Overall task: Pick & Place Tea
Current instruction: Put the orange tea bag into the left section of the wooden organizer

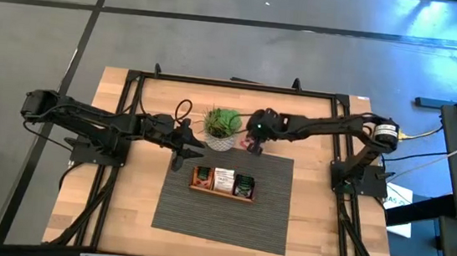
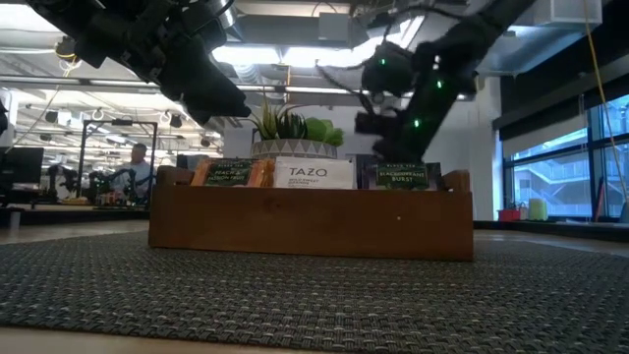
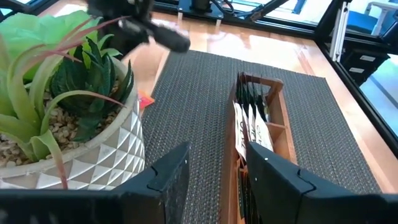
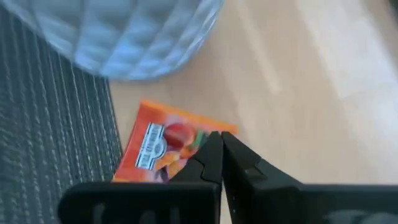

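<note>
On the table (image 1: 320, 229), the wooden tray (image 1: 222, 190) sits mid-frame on the mat (image 1: 203, 218), already holding sachets. One orange tea sachet (image 4: 163, 144) lies flat beside the plant pot (image 1: 220, 139), above the tray. It looks light, thin, slippery; a corner edge seems best. The right pincer (image 4: 219, 154) is closed just over it, the left pincer (image 3: 214, 171) open, empty.

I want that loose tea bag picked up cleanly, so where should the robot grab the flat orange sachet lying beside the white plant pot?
Grip the flat orange sachet by the edge lying on the bare wooden table, coming from above on the side away from the white plant pot. It lies flat, so only a thin edge offers purchase. The right gripper, fingers shut, is already over that edge.
</note>
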`<move>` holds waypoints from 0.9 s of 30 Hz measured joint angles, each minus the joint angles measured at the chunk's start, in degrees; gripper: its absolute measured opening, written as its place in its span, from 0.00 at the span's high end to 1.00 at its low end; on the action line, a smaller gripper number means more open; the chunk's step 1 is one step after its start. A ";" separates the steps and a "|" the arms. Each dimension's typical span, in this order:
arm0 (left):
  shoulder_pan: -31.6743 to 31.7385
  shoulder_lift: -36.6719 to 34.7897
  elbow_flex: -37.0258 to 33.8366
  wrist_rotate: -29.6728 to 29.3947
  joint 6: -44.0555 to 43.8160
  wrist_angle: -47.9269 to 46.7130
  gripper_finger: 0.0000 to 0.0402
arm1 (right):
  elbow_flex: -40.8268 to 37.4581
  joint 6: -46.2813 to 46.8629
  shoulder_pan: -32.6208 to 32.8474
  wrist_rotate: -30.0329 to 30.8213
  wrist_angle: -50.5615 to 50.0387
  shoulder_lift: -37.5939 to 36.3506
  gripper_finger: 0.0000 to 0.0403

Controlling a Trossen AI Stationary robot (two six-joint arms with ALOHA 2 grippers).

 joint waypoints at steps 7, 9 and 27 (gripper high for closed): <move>0.00 -0.02 0.00 0.54 -4.45 -0.30 0.62 | 0.00 -2.79 -1.98 -9.23 -2.80 -9.45 0.98; 0.00 -0.02 0.00 0.63 -4.92 -0.81 0.62 | -2.67 -2.86 -4.61 -14.47 -2.38 -13.91 0.98; 0.13 -0.02 0.00 -0.26 -2.36 -0.76 0.62 | -22.79 18.33 -9.60 -25.20 23.36 -19.48 0.71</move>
